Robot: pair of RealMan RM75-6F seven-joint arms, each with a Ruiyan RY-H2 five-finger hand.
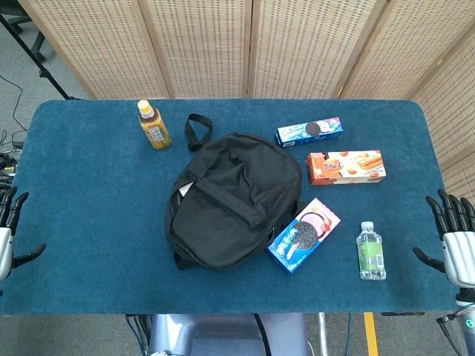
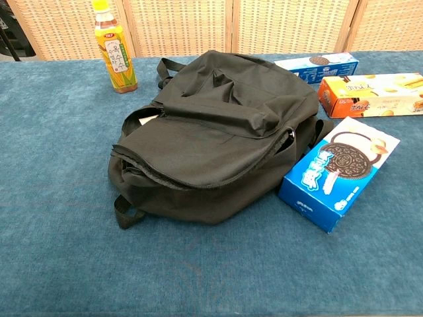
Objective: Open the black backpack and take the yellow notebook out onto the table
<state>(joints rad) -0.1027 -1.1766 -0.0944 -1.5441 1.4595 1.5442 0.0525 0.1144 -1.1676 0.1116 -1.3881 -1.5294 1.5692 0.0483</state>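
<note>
Backpack (image 1: 234, 199) lies mid-bench, long axis running diagonally; I see left hand (image 1: 9, 230) and right hand (image 1: 454, 233) spread, empty, at opposite edges; neither plainly nearer.

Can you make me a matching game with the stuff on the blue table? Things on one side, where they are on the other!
Things:
1. black fabric backpack
2. yellow tea bottle with orange cap
3. small clear water bottle with green label
4. orange rectangular biscuit box

Places:
A. near the right hand
B. far left of the backpack
C. middle of the table
D. between two blue cookie boxes

Pairs: 1-C, 2-B, 3-A, 4-D
</note>
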